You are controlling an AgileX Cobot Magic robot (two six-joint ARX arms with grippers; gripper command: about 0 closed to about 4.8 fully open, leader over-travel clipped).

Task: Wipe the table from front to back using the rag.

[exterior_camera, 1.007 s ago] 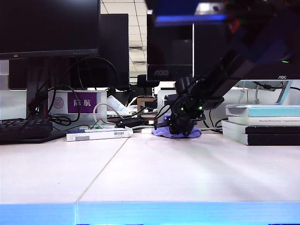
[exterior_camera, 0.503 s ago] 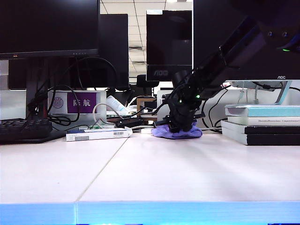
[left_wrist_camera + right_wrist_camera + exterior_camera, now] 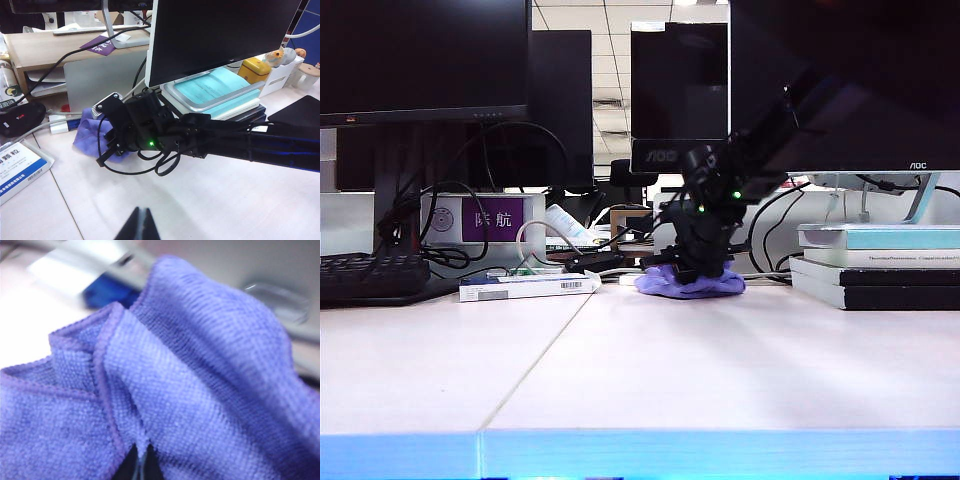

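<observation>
Purple rag (image 3: 690,284) bunched up at the far end of the pale bench (image 3: 650,370), just left of the stacked books (image 3: 875,265). Right gripper (image 3: 695,268) pressed down onto it, jaws pinched tight on a fold of cloth. Left gripper (image 3: 139,224) held apart over bare bench, jaws close together with nothing between.

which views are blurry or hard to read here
Right wrist view: soft lavender-purple rag fills the frame, background smeared. Exterior view: backlit, the right gripper a dark silhouette on the rag. Left wrist view: sharp and evenly lit; left gripper barely in frame.
</observation>
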